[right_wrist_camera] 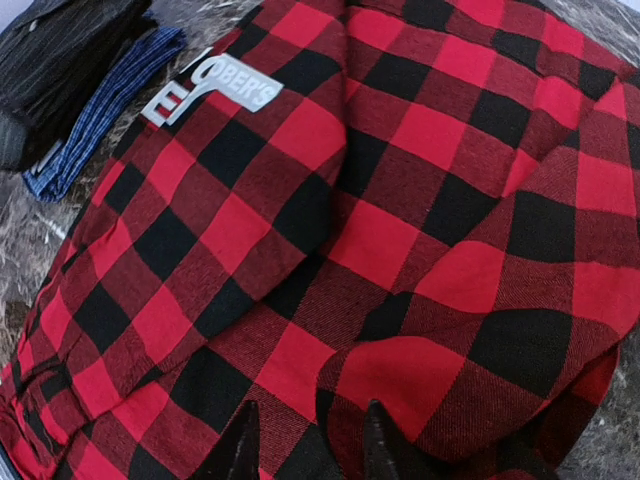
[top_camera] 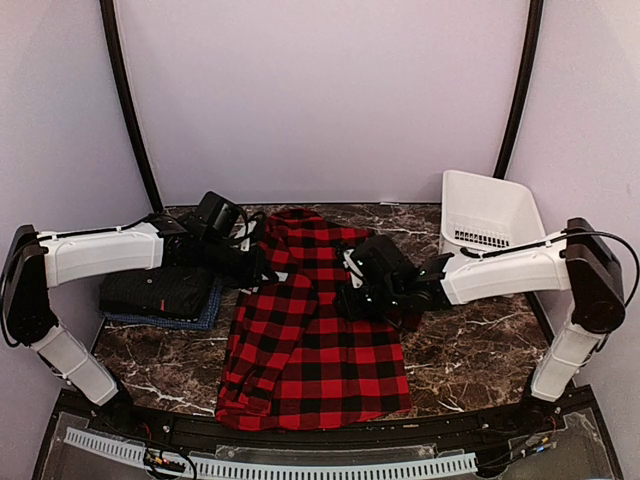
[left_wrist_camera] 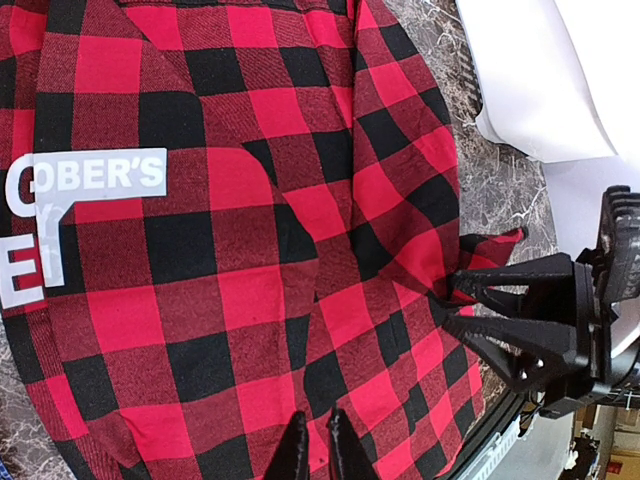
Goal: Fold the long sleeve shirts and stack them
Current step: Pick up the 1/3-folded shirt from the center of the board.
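Note:
The red-and-black checked shirt (top_camera: pixel 310 340) lies spread on the marble table, white block letters (left_wrist_camera: pixel 90 185) on it. It fills the left wrist view (left_wrist_camera: pixel 250 250) and the right wrist view (right_wrist_camera: pixel 400 230). My left gripper (top_camera: pixel 258 268) is at its left edge; its tips (left_wrist_camera: pixel 318 450) are nearly together above the cloth. My right gripper (top_camera: pixel 352 297) is at the shirt's right side, jaws apart (right_wrist_camera: pixel 305 450), a raised fold between them. The black shirt (top_camera: pixel 160 288) lies folded on the blue shirt (top_camera: pixel 205 320) at the left.
A white plastic basket (top_camera: pixel 490 215) stands at the back right, tilted against the wall. The right gripper's fingers (left_wrist_camera: pixel 470 285) show in the left wrist view at the shirt's edge. A black curved frame borders the table's front.

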You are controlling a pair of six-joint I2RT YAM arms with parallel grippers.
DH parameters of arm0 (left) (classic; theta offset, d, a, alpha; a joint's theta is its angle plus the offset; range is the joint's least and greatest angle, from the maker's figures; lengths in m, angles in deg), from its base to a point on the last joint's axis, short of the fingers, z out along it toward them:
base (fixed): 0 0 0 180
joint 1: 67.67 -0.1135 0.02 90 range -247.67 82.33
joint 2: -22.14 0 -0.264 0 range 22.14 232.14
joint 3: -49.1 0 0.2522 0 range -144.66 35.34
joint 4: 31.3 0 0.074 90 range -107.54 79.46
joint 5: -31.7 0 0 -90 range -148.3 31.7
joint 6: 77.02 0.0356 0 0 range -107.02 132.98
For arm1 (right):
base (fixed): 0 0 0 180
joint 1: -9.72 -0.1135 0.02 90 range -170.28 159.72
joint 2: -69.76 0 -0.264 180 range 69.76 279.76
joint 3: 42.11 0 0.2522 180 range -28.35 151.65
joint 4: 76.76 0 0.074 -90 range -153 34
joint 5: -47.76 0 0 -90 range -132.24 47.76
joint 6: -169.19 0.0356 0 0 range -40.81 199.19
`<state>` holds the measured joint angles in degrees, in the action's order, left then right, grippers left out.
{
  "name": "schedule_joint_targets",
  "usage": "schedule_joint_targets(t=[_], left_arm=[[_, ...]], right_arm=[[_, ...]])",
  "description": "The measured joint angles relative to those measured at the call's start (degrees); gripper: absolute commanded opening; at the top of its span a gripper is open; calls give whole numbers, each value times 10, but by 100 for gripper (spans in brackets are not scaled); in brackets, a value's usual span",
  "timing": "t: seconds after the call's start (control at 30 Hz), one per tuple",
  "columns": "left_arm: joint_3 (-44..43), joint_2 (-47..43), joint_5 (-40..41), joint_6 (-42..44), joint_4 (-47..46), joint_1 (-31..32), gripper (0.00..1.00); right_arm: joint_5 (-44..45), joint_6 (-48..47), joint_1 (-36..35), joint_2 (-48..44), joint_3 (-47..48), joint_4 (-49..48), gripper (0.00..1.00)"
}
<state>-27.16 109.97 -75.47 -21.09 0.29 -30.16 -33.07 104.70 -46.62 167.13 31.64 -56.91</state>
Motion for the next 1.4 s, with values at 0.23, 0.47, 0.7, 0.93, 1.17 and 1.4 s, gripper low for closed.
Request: schedule_joint_targets(t=[0.23,0.47,0.7,0.93,1.17,1.4], left_arm=[[0,0,0,0,-1,0,7],[0,0,-2,5,-1,0,7],[0,0,-6,5,-2,0,7],[0,8,-15,4,-3,0,7],[0,15,-19,4,-4,0,7],[0,15,-21,4,-4,0,7]], right_arm=[[-16,4,-1,-43,2,16,58],[27,24,3,-160,-32,53,65],[29,87,86,-311,-163,73,72],[-16,123,168,-407,-266,62,77],[-113,134,255,-370,-319,-11,78],[-154,146,267,-302,-330,-80,74]])
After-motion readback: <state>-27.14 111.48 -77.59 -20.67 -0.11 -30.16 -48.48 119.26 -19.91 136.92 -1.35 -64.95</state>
